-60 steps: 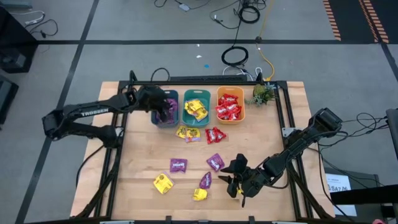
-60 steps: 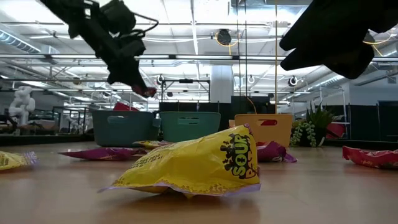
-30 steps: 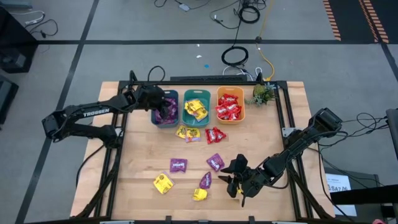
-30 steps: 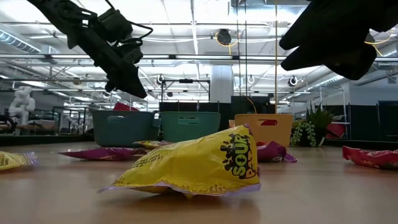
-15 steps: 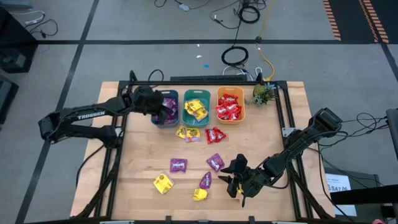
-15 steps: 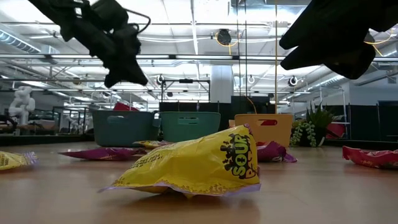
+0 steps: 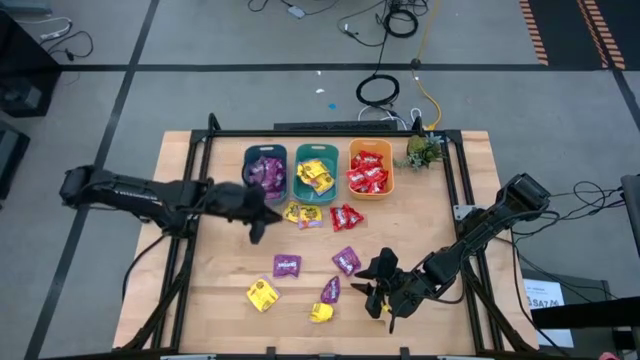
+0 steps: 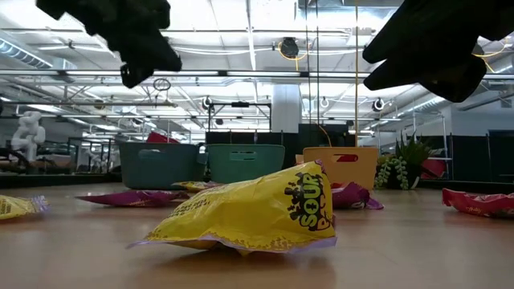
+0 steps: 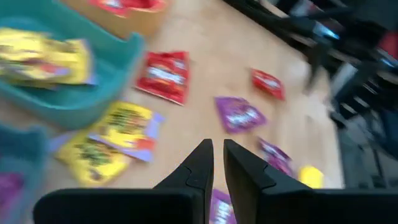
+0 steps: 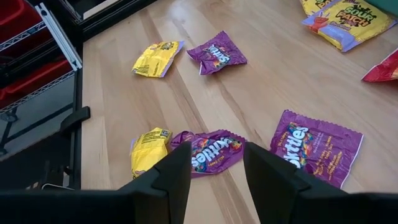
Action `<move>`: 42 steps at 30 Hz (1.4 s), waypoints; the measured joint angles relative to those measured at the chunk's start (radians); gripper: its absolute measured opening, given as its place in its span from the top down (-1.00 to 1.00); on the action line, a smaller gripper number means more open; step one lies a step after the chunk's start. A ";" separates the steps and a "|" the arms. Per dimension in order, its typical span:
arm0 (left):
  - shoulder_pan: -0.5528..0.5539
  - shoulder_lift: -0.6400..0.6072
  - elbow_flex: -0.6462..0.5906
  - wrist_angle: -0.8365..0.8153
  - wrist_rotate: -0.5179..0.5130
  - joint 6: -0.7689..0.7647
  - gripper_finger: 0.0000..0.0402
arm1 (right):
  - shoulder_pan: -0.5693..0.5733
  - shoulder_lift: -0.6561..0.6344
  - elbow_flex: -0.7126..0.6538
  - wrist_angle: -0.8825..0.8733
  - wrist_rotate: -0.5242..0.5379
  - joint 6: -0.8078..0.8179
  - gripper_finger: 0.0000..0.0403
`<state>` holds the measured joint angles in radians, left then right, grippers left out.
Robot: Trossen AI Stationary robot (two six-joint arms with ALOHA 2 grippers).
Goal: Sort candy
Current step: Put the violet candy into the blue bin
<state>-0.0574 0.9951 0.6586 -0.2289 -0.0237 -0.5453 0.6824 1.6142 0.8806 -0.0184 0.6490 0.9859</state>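
Observation:
Loose candy packets lie flat on the table: two yellow (image 7: pixel 299 213), red (image 7: pixel 346 216), purple (image 7: pixel 287 266), (image 7: pixel 347 261), (image 7: pixel 330 290), yellow (image 7: pixel 262 294), (image 7: pixel 320 312). Sorted candy fills three bins: purple (image 7: pixel 265 171), yellow (image 7: pixel 315 173), red (image 7: pixel 369 170). My left gripper (image 7: pixel 258 216) hovers slightly open and empty left of the yellow pair (image 9: pixel 118 134). My right gripper (image 7: pixel 374 291) hangs open above a purple packet (image 10: pixel 211 152) near the near edge, holding nothing.
The three bins stand in a row at the far edge, with a small green plant (image 7: pixel 421 150) to their right. A black frame rail (image 7: pixel 460 200) runs along the table's sides. Bare wood (image 7: pixel 230 260) lies left of the loose packets. A yellow packet (image 8: pixel 257 210) fills the low view's foreground.
My left gripper has drawn back from above the purple bin toward the table's near edge and now hangs over the bare wood left of the yellow pair. The right arm has kept still, and no packet on the table has moved.

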 joint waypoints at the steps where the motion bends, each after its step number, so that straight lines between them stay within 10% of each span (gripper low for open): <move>1: -0.026 0.000 0.000 0.004 -0.001 -0.004 0.76 | 0.000 0.000 0.000 0.000 0.000 0.000 0.31; 18: -0.076 0.000 0.000 0.042 -0.008 -0.004 0.75 | 0.000 0.000 0.000 0.031 -0.073 -0.003 0.31; 30: -0.019 0.000 0.000 0.037 -0.083 0.029 0.20 | 0.000 0.000 0.000 0.038 -0.075 -0.038 0.31; 42: -0.019 0.000 0.001 0.108 -0.089 0.028 0.17 | 0.000 0.000 0.000 0.037 -0.074 -0.086 0.31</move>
<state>-0.0761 0.9955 0.6601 -0.1213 -0.1131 -0.5175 0.6823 1.6142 0.8806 0.0181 0.5755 0.8997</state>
